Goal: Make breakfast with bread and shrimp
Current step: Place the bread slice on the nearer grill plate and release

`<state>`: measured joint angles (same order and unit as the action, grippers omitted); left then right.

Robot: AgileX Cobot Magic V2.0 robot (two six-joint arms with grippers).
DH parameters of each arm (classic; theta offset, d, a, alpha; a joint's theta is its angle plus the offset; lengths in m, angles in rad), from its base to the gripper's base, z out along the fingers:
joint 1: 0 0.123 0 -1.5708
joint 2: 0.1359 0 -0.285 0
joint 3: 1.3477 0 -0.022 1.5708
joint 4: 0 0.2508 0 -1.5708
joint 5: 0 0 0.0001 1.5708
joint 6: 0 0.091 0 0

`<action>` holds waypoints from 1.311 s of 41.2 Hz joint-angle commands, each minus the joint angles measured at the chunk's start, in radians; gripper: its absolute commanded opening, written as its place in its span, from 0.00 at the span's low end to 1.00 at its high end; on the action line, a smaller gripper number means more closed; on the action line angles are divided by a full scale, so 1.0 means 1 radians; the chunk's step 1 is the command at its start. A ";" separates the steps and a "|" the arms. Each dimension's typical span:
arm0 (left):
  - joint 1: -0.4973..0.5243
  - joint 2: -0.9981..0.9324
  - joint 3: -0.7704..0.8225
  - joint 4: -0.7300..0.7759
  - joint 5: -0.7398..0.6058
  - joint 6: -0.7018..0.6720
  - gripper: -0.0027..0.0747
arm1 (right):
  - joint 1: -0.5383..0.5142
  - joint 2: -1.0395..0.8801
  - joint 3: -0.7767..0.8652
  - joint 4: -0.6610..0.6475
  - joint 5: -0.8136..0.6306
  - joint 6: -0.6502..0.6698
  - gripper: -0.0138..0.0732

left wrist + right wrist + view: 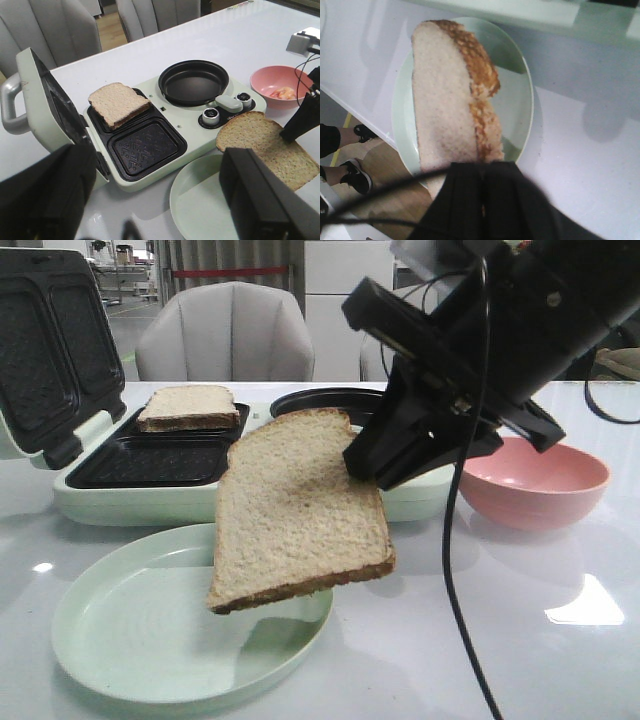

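My right gripper point(365, 465) is shut on one edge of a bread slice point(295, 515) and holds it tilted in the air over the pale green plate point(120, 640). The right wrist view shows that slice point(445, 100) between the shut fingers point(465, 190), with the plate point(520, 105) below. A second bread slice point(188, 407) lies in the far compartment of the sandwich maker point(150, 505). Shrimp point(284, 93) lie in the pink bowl point(260, 82). My left gripper point(160, 200) hangs open and empty above the table, near the plate point(200, 205).
The sandwich maker's lid point(40, 350) stands open at the left. Its near compartment point(147, 147) and round black pan point(192, 82) hold nothing. The pink bowl point(535, 480) sits right of the maker. A cable point(455, 570) hangs from the right arm. Grey chairs point(225, 335) stand behind the table.
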<state>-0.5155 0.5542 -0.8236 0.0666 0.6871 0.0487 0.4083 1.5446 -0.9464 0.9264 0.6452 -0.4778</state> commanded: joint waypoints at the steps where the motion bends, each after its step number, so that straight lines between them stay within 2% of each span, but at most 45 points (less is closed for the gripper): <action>1: -0.005 0.002 -0.028 0.004 -0.084 -0.013 0.76 | -0.002 -0.056 -0.056 0.043 0.000 -0.014 0.13; 14: -0.005 0.002 -0.028 0.004 -0.084 -0.013 0.76 | -0.002 0.005 -0.230 0.097 0.000 -0.014 0.13; 38: -0.005 0.002 -0.028 0.004 -0.084 -0.013 0.76 | 0.004 0.493 -0.768 0.359 0.150 -0.014 0.13; 48: -0.005 0.002 -0.028 0.004 -0.084 -0.013 0.76 | 0.026 0.594 -0.826 0.370 0.184 -0.005 0.14; 54: -0.005 0.002 -0.028 0.007 -0.084 -0.013 0.76 | 0.033 0.619 -0.827 0.370 0.171 -0.005 0.22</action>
<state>-0.5155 0.5542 -0.8236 0.0666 0.6871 0.0487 0.4402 2.2225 -1.7390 1.2302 0.8049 -0.4792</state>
